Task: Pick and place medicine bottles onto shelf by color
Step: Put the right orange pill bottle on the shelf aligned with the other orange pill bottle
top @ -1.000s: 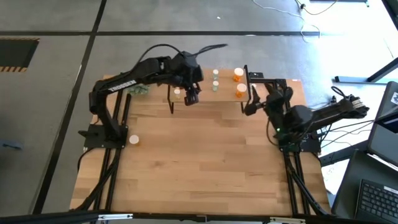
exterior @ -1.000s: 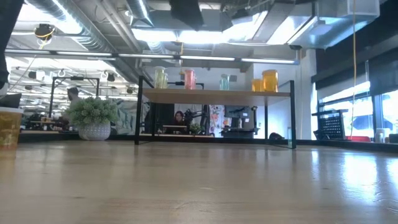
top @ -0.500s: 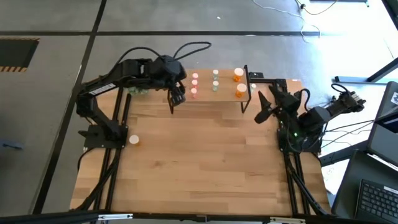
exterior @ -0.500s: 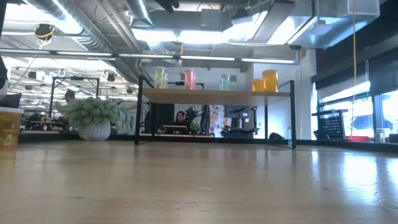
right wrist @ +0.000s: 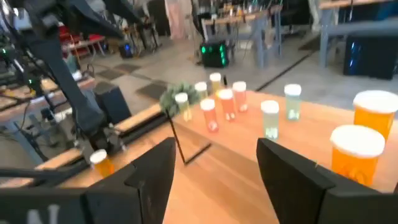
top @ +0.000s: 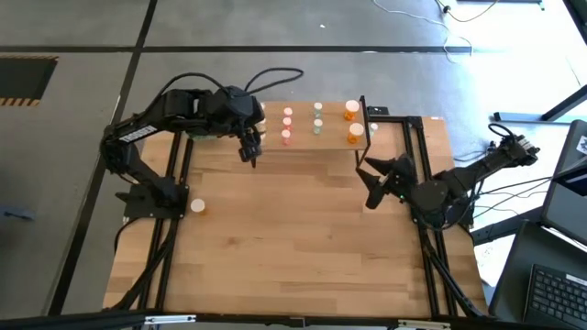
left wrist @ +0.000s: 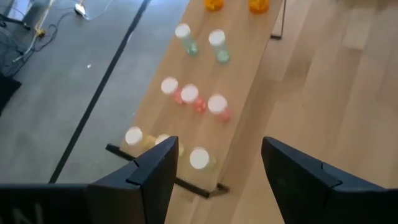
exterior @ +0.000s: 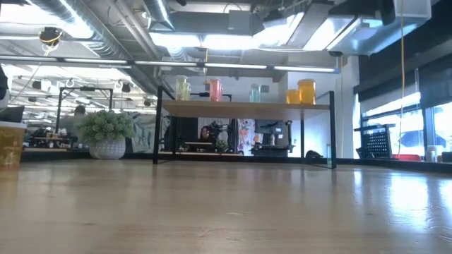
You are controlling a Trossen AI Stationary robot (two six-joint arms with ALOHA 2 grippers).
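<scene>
Medicine bottles point(top: 317, 128): stood nearly all on the shelf point(top: 335, 122) at the table's point(top: 303, 247) far edge. Were grouped by colour there: yellowish at the left end, then pink-red, green, and the larger orange pair at the right end.

Lone orange bottle point(top: 196, 206): sat on the table well apart from the shelf, just beside the left arm's base. Looked like one still to place.

Left gripper point(top: 251, 149): hung at the shelf's front left corner, jaws spread wide, nothing between them. Right gripper point(top: 371, 186): hung over the table in front of the shelf's right end, jaws also wide and empty.

Probable step in hand: fetching the lone orange bottle. To do it well:
- Should have been taken by the left arm, being the nearer.
- Come down from above and close on the body below the pale cap, with the bottle kept upright.
- Carry high over the shelf's black legs.
- Set down beside the orange pair, clear of the green ones.
- Might have needed a handover to the right arm for that far end.
</scene>
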